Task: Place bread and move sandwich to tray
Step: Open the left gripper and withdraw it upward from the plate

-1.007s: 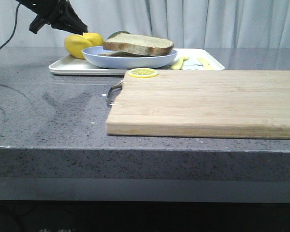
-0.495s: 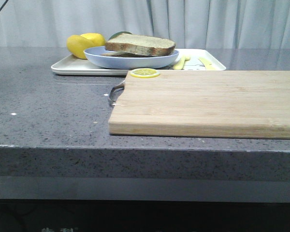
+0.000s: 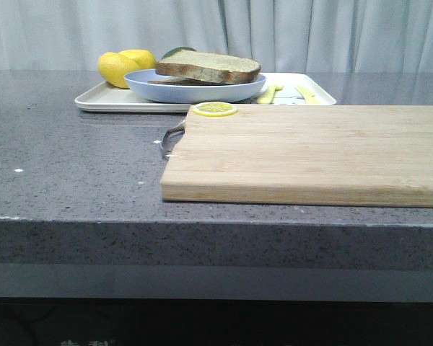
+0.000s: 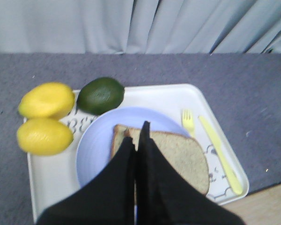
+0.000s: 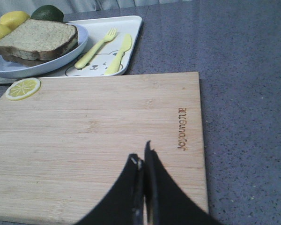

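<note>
The left gripper point(image 4: 138, 140) has its black fingers point(image 4: 150, 145) pressed together and empty, hovering above the sandwich point(image 4: 164, 157), two thick tan, brown-crusted bread slices stacked on a round pale-blue plate point(image 4: 96, 150). The right gripper point(image 5: 143, 164) also has its fingers closed on nothing, hanging over the light wooden cutting board point(image 5: 98, 140).

About two seconds ago the left arm showed in the front view, high above the yellow lemons; now it has left that view altogether, and neither arm appears there. The plate and sandwich have not moved.

The plate sits on the large white rectangular tray point(image 4: 145, 96) with rounded corners. Also on the tray, beside the plate, lie two yellow lemons point(image 4: 46, 117) and a dark green avocado point(image 4: 100, 95) on one side, and a pale yellow fork point(image 4: 188, 123) and knife point(image 4: 220, 152) on the other. A lemon slice point(image 3: 214, 109) rests on the cutting board's corner nearest the tray. Everything stands on a grey speckled desk point(image 3: 72, 166).

With the top slice on and the plate on the tray, the task looks finished, and the left arm appears to be pulling away.
</note>
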### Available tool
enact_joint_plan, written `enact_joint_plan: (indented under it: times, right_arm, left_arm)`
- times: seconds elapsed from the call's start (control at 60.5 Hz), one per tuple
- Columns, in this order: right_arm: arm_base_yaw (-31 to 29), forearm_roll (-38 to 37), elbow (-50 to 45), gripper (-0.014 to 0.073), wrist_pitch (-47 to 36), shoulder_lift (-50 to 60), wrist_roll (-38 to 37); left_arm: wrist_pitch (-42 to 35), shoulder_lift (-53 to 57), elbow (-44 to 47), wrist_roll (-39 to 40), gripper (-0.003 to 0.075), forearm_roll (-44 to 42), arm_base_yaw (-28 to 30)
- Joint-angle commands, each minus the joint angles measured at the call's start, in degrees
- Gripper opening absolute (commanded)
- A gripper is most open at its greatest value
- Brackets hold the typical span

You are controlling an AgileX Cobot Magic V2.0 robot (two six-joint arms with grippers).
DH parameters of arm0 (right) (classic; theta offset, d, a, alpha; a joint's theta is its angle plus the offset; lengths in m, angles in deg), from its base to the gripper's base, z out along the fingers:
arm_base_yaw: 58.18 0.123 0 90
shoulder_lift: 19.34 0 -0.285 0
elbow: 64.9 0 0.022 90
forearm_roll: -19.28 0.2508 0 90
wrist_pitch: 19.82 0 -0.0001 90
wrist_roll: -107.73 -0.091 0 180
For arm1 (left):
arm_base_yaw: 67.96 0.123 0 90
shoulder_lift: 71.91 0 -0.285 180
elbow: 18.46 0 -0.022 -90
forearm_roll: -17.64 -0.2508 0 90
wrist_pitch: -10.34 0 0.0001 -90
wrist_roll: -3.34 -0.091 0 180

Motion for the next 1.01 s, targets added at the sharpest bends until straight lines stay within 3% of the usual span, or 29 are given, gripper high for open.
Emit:
enact_joint_plan:
  times: [0.0,0.248,0.694,0.991]
  right_arm:
    - [-0.1,0.2,1.5,-0.0059,-4.5,-0.1,-0.1]
    - [-0.1,0.2,1.5,-0.0059,-4.5,-0.1,-0.1]
    - [-0.1,0.2,1.5,-0.0059,-4.5,-0.1,-0.1]
    - [-0.1,0.2,1.5,-0.0059,-4.5,-0.1,-0.1]
  left_arm:
    - [-1.0,8.3,8.8,-0.5,-0.002,-4.0,-0.3]
    - [-6.0,25.0,35.4,-1.0,-0.002,-19.0,-0.1]
    - [-27.1,53.1,79.5,-1.0,-0.002,-19.7,-0.1]
    - [-45.9,76.0,104.7,-1.0,-0.002,-19.7,-0.1]
